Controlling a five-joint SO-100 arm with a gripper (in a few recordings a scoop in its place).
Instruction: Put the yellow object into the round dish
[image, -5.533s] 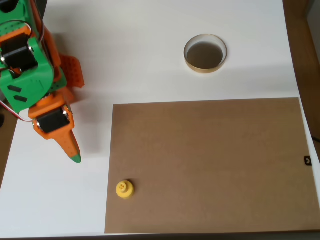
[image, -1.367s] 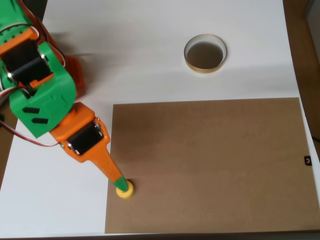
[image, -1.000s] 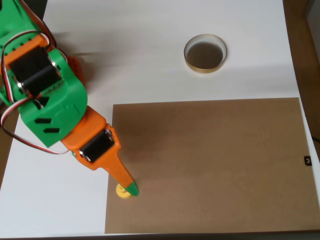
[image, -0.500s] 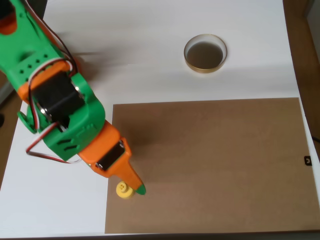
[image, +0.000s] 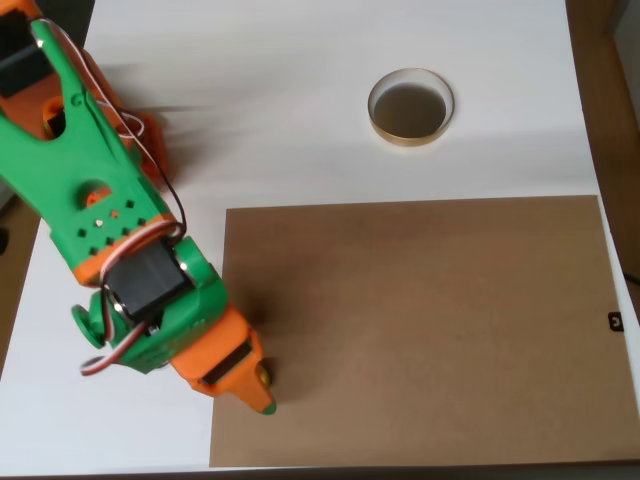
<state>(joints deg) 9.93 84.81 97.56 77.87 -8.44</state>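
Observation:
In the overhead view the green and orange arm reaches down over the near left corner of the brown mat. My gripper (image: 258, 392) points straight down there, and the wrist hides how its jaws stand. Only a sliver of the yellow object (image: 264, 374) peeks out at the gripper's right side, low on the mat's left edge. Whether the fingers touch or hold it cannot be told. The round dish (image: 375, 118), tan-rimmed and dark inside, stands empty on the white table at the far right, well away from the gripper.
A large brown mat (image: 430, 330) covers the near right part of the white table (image: 290, 110). The arm's base and upper links fill the left side. A darker wooden surface borders the table on the right.
The arm has swung further over and down onto the yellow object, which showed fully beside the fingertip half a second ago and is now almost covered. The dish has not moved.

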